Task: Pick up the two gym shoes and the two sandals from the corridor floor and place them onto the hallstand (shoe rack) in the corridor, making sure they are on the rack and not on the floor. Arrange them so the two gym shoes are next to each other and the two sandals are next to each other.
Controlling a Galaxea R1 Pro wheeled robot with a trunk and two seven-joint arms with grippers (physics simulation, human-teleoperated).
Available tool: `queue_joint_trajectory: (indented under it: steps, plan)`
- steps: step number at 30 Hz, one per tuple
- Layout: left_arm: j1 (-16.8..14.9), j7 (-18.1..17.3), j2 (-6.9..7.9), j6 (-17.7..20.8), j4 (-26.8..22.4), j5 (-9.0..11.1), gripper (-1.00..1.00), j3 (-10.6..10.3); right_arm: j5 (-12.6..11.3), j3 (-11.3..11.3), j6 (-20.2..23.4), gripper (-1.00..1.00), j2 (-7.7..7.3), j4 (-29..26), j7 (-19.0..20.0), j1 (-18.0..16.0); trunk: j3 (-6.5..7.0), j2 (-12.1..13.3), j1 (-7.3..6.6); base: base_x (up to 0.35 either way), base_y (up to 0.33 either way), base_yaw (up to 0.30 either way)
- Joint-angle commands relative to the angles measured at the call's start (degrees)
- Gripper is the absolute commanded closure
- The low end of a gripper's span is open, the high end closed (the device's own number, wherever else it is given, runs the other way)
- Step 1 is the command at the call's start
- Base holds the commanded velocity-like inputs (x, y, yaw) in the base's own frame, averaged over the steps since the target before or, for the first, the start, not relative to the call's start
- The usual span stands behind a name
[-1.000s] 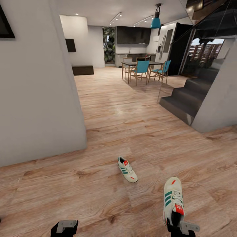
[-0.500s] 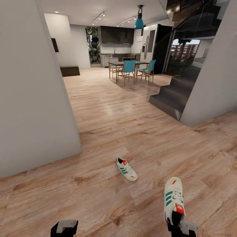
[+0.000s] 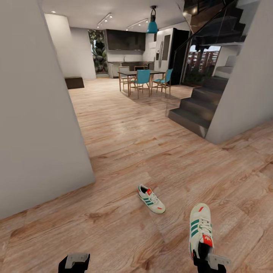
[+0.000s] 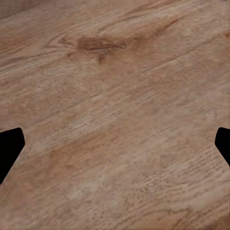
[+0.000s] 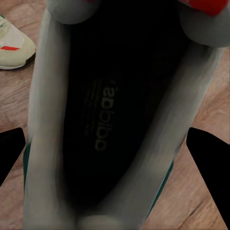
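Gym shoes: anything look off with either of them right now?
Nothing damaged. One gym shoe is upright in the right hand, gripped at its heel end. The other gym shoe sits upright on the corridor floor, angled and apart from the first. The left hand is empty.

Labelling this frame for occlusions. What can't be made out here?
- Right gripper, head view: cut by the bottom edge; the held gym shoe covers the jaws' contact, so the grip is inferred.
- Same shoe, right wrist view: too close; only its dark insole and collar read.
- Second gym shoe, head view: small, detail unreadable; in the right wrist view the frame edge cuts it.
- Left gripper, head view: cut by the bottom edge.
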Motion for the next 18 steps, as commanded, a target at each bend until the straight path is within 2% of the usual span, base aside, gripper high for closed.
queue_joint_trajectory:
  steps: [1, 6, 10, 14, 18]
  plan:
    - [0.0, -0.3, -0.03, -0.2, 0.1, -0.2, -1.00, 0.4, -0.6, 0.1, -0.2, 1.00, -0.02, 0.0, 0.1, 0.0, -0.04, 0.0, 0.01, 0.236, 0.259, -0.006]
    - [0.0, -0.3, -0.04, -0.2, 0.1, -0.2, -1.00, 0.4, -0.6, 0.1, -0.2, 1.00, -0.03, 0.0, 0.1, 0.0, -0.04, 0.0, 0.01, 0.262, 0.178, -0.002]
    - [0.0, -0.3, -0.05, -0.2, 0.1, -0.2, -1.00, 0.4, -0.6, 0.1, -0.2, 1.00, -0.01, -0.1, 0.0, 0.0, -0.04, 0.0, 0.01, 0.198, 0.040, 0.000]
    - [0.0, -0.3, -0.05, -0.2, 0.1, -0.2, -1.00, 0.4, -0.7, 0.0, -0.2, 1.00, 0.04, -0.2, -0.1, 0.0, -0.02, 0.0, 0.01, 0.059, 0.009, -0.028]
    - [0.0, -0.3, -0.01, -0.2, 0.1, -0.2, -1.00, 0.4, -0.7, 0.0, -0.2, 1.00, 0.05, -0.2, -0.1, 0.0, 0.10, 0.0, 0.01, 0.019, 0.003, -0.160]
